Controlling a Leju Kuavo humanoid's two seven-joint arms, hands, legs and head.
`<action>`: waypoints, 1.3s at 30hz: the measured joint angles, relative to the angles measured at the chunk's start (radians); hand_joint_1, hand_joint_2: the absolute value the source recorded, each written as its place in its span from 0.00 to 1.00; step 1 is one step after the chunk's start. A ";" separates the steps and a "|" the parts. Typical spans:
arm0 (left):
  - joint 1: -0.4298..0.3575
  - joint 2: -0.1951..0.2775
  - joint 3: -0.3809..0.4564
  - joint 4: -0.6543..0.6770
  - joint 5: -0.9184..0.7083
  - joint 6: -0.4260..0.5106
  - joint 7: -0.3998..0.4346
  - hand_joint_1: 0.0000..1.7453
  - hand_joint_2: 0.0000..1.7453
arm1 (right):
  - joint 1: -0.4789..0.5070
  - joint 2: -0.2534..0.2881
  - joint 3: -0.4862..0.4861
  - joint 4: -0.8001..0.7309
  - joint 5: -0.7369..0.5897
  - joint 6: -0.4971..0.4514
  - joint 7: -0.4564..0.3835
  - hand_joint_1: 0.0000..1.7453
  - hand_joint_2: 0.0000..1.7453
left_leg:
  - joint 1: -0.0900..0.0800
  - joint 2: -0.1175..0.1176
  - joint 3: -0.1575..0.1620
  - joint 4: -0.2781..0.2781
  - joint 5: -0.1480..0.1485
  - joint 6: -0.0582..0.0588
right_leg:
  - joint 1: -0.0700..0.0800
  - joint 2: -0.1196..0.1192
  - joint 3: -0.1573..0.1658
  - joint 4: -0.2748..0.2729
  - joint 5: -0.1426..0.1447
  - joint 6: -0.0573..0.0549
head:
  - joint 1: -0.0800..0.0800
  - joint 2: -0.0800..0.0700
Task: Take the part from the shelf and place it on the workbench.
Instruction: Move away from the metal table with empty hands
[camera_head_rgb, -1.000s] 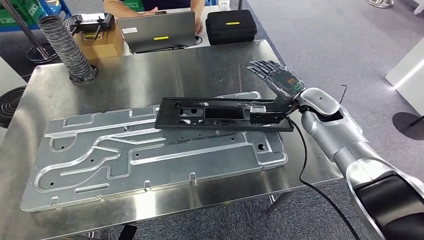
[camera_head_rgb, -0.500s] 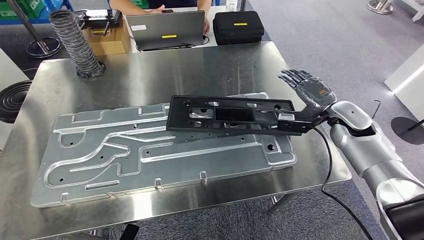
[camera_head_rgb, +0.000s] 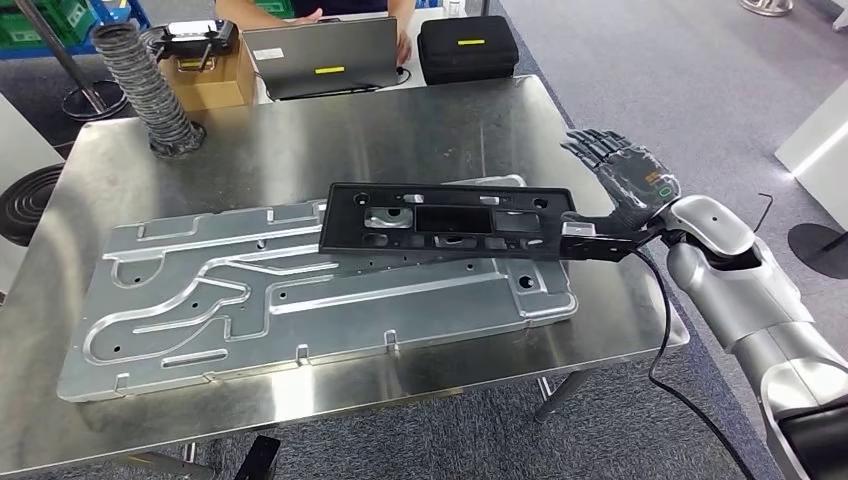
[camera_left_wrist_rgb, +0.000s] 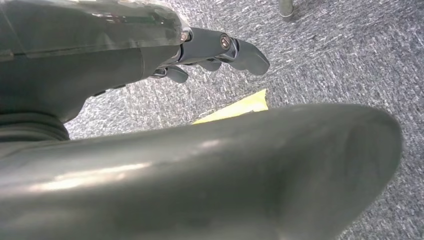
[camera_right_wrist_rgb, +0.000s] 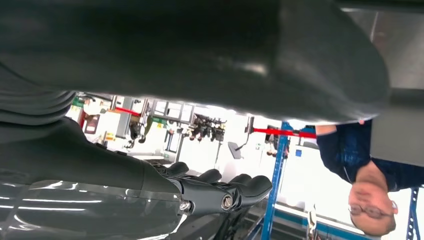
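Observation:
The part, a long black plastic frame (camera_head_rgb: 440, 222) with cut-outs, lies across the right half of a big ribbed aluminium plate (camera_head_rgb: 250, 300) on the steel workbench (camera_head_rgb: 400, 130). My right hand (camera_head_rgb: 625, 170) hovers just past the frame's right end, palm down and fingers spread, holding nothing. In the right wrist view the right hand (camera_right_wrist_rgb: 200, 192) has straight fingers well apart from the thumb. My left hand (camera_left_wrist_rgb: 150, 55) hangs beside me over grey carpet, its fingers loose and empty.
At the back of the table stand a grey corrugated hose (camera_head_rgb: 140, 85), a cardboard box (camera_head_rgb: 205, 85), a laptop (camera_head_rgb: 320, 55) and a black case (camera_head_rgb: 465, 48). A person (camera_head_rgb: 300, 10) sits behind them. A black cable (camera_head_rgb: 660, 340) hangs off my right wrist.
My right hand has drawn away to the right of the frame's end. The frame stays on the plate. The camera shifted a little.

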 joint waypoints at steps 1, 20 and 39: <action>-0.001 0.001 -0.001 0.000 -0.002 0.000 0.001 0.00 0.00 | -0.002 0.002 -0.002 0.001 -0.001 -0.004 -0.001 0.00 0.00 | -0.001 0.000 0.021 -0.043 0.012 0.005 | 0.001 0.000 -0.005 0.004 0.003 0.005 | 0.000 0.000; 0.014 0.022 0.003 0.000 0.022 0.017 0.023 0.00 0.00 | -0.053 0.041 -0.030 0.073 0.007 -0.032 -0.022 0.00 0.00 | -0.006 -0.002 -0.070 -0.074 0.124 0.015 | 0.011 0.002 0.102 -0.022 -0.078 0.006 | 0.000 0.000; 0.018 0.032 0.017 0.000 0.046 0.026 0.005 0.00 0.00 | -0.103 0.064 -0.060 0.185 -0.019 -0.088 -0.033 0.00 0.00 | 0.000 0.001 0.003 -0.072 0.051 0.045 | -0.003 0.001 -0.060 0.139 -0.109 0.046 | 0.000 0.000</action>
